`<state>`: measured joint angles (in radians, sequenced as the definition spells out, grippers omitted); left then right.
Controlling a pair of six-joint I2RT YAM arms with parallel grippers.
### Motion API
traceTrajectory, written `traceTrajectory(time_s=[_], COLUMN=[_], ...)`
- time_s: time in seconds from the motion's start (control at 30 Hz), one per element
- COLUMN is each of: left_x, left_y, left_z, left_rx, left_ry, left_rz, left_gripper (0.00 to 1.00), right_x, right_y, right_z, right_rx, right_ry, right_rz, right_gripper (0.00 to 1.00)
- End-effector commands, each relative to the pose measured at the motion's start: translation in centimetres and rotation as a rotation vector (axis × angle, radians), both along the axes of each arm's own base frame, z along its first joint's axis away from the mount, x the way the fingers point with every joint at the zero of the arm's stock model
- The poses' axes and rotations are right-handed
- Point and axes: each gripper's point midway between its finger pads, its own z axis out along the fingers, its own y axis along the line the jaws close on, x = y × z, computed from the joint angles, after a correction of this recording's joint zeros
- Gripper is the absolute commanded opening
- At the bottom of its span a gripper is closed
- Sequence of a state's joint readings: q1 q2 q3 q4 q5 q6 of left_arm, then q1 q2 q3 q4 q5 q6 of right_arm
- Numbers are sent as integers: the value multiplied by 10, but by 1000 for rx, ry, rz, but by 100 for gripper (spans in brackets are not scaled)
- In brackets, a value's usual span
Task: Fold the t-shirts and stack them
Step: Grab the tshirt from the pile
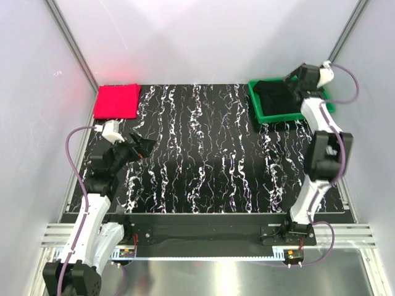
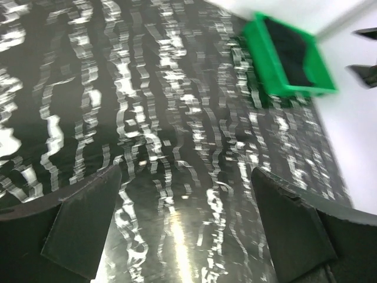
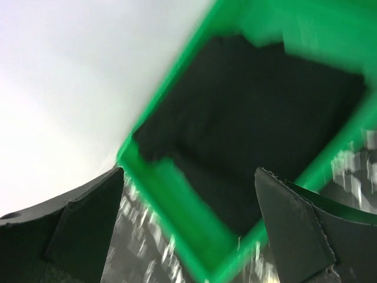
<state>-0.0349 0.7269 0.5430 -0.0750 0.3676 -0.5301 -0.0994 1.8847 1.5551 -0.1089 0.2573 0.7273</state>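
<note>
Over the far-right green tray [image 1: 254, 105], the open right claw [image 3: 188, 174] hovers above the limp black t-shirt [image 1: 276, 97] inside, probably best pinched at an edge, while the left claw [image 2: 186, 171] gapes empty near the folded red t-shirt [image 1: 116, 101].

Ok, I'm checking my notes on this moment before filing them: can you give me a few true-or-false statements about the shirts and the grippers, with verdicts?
1. The red t-shirt lies folded at the far left corner of the table. True.
2. The black t-shirt is spread flat on the table. False: it lies inside the green tray.
3. The left gripper holds a shirt. False: it is open and empty, over bare table.
4. The right gripper is open above the tray. True.
5. The two shirts are stacked. False: they sit at opposite far corners.
</note>
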Motion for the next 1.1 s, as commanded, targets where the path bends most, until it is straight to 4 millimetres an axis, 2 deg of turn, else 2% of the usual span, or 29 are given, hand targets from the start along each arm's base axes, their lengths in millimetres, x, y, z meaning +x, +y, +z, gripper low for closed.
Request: traceTrajectory(time_s=[0.0,0.03,0.07,0.1,0.13,0.17,0.2,0.23,0.27,0.3,0.33,0.37,0.4,0.43,0.47,0.53,0.6,0.7,0.73,0.77,0.83,0.87,0.9,0.97,1.0,1.03,1.07], left_x=[13,14,14,13,12,10,9,8,7,7,7,6,6,6,5,5,3,1,0,0,2,2,3,4,5,5,8], left_y=[30,35,45,49,52,51,49,46,44,44,43,38,36,36,35,34,32,26,24,21,21,21,21,25,27,29,40], left_z=[5,2,-4,-3,-5,-5,-2,-3,-4,-1,0,3,5,6,4,4,1,0,1,5,8,12,14,16,15,14,12], left_rx=[67,62,59,62,78,88,101,120,124,126,142,143,149,151,153,175,181,192,197,192,181,176,174,157,153,132,137], left_ry=[4,21,55,65,73,79,71,70,79,76,74,66,61,60,68,67,79,76,69,58,59,54,50,64,73,88,104], left_rz=[166,204,273,295,308,294,272,244,231,229,210,175,158,154,147,123,105,48,30,7,7,7,11,50,68,93,173], left_gripper=[99,99,99,99,99,99,99,99,99,99,99,99,99,99,99,99,99,97,96,95,90,89,88,88,89,94,98], right_x=[29,40,58,66,72,85,92,95,108,112,115,122,127,131,137,144,147,153,154,154,153,152,149,141,133,127,121], right_y=[-25,-26,-25,-26,-27,-29,-31,-30,-31,-31,-33,-34,-33,-31,-31,-29,-33,-30,-29,-29,-32,-34,-36,-43,-44,-43,-40], right_z=[-19,-54,-38,-45,-78,-65,-71,-105,-92,-99,-120,-111,-112,-130,-121,-128,-127,-123,-123,-122,-100,-90,-57,-19,27,41,60], right_rx=[-237,-262,-284,-311,-358,-389,-409,-426,-436,-433,-432,-433,-427,-416,-421,-420,-429,-451,-460,-464,-485,-495,-506,-520,-525,-503,-484], right_ry=[182,256,215,225,301,269,278,344,303,304,330,296,281,291,260,247,232,205,203,205,186,179,139,106,47,27,-4], right_rz=[47,86,106,115,132,131,139,161,155,154,151,140,138,150,146,156,144,170,184,188,173,162,139,85,53,32,30], right_gripper=[99,98,96,96,96,97,96,96,97,96,96,95,93,91,90,84,79,49,26,16,0,0,0,0,0,0,0])
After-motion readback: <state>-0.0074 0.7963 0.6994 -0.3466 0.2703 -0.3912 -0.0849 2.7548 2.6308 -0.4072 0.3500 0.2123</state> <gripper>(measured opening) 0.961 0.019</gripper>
